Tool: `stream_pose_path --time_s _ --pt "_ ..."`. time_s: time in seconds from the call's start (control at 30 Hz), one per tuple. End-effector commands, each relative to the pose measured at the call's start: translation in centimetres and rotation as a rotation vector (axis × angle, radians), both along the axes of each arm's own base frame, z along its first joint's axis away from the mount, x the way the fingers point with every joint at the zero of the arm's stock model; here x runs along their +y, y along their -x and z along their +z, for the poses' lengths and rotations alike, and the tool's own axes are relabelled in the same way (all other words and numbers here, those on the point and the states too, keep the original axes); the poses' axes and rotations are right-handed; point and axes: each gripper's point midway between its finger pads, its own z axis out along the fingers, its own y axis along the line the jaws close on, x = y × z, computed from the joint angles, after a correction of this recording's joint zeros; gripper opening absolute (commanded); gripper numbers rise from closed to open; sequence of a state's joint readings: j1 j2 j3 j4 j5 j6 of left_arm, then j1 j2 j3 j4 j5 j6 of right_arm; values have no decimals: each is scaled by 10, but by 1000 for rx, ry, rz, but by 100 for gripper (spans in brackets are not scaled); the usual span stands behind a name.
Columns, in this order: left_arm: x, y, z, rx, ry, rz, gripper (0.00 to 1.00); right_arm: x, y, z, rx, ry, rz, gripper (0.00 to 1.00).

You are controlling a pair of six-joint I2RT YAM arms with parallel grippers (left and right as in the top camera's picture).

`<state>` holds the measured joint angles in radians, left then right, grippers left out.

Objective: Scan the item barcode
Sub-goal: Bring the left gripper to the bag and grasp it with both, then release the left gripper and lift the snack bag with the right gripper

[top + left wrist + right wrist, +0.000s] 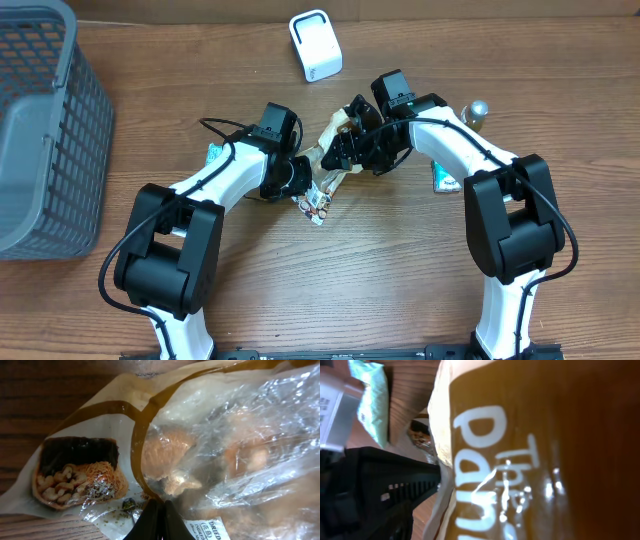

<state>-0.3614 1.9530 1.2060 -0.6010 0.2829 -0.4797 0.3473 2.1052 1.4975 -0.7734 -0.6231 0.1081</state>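
The item is a brown and cream snack bag [333,132] with a clear window, held up off the table between both arms. My left gripper [300,182] is shut on the bag's lower film edge; in the left wrist view its fingertips [159,506] are pressed together against the bag [210,445]. My right gripper [347,150] is at the bag's upper end. The right wrist view is filled by the bag's brown printed face [545,450], with only one black finger [380,495] showing beside it, so its grip is unclear. The white scanner [315,45] stands at the back. No barcode shows.
A grey mesh basket [40,130] stands at the left edge. A teal packet [214,153] lies behind the left arm. Another packet [443,178] and a silver-capped bottle [478,110] sit beside the right arm. Bare wood lies in front of the arms.
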Motion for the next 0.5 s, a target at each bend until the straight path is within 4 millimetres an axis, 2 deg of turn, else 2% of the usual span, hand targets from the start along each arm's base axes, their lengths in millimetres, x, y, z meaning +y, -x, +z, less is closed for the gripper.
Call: stream_pose_path --time_s 0.0,0.1,0.47 --pt "-2 -1 -6 2 -7 -10 5 9 5 0 24 -54 21 73" --pt "-3 -2 -5 -2 -6 -10 5 8 5 0 22 -53 21 72" --pt "-3 -1 -6 -1 -7 -11 4 10 1 1 28 -58 -7 53"
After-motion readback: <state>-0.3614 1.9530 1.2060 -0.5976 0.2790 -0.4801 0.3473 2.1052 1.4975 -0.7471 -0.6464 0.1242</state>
